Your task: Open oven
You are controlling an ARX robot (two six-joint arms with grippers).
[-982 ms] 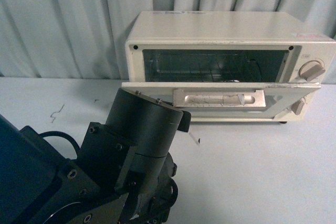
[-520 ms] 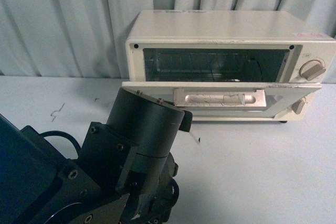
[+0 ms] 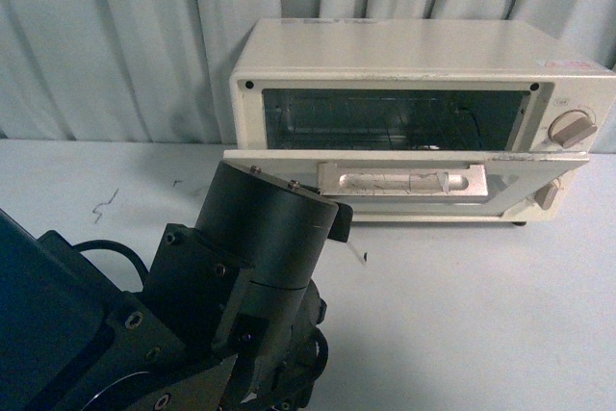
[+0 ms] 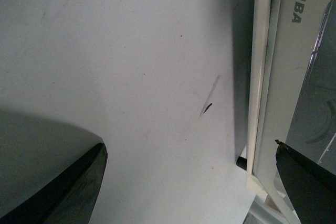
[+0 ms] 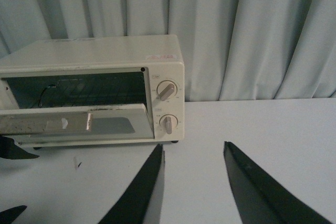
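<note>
Currently, pale curtain (image 3: 115, 45) fills the background behind a white table (image 3: 481, 315).

Left arm (image 3: 241, 267): dark housing takes up the lower left of the front view, its far end just short of the door's left front corner.

The oven (image 3: 404, 55): cream box at the back of the table, right of centre, against the curtain.
- Door (image 3: 510, 185) is swung down and the cavity is exposed, with the wire rack (image 3: 385, 132) faintly visible inside.
- Handle (image 3: 399, 181) is a wide silver bar across the door, and nothing grips it.
- Two knobs, upper (image 3: 574, 129) and lower (image 3: 547, 196), sit on the right panel.

Left gripper (image 4: 181, 182): fingers spread wide and holding nothing. There is bare table between them, and one finger is close to the door edge.

Right gripper (image 5: 194, 177): fingers apart and holding nothing. It is well back from the oven, with the knobs ahead.

A small dark mark (image 4: 208, 108) is on the table near the door.
</note>
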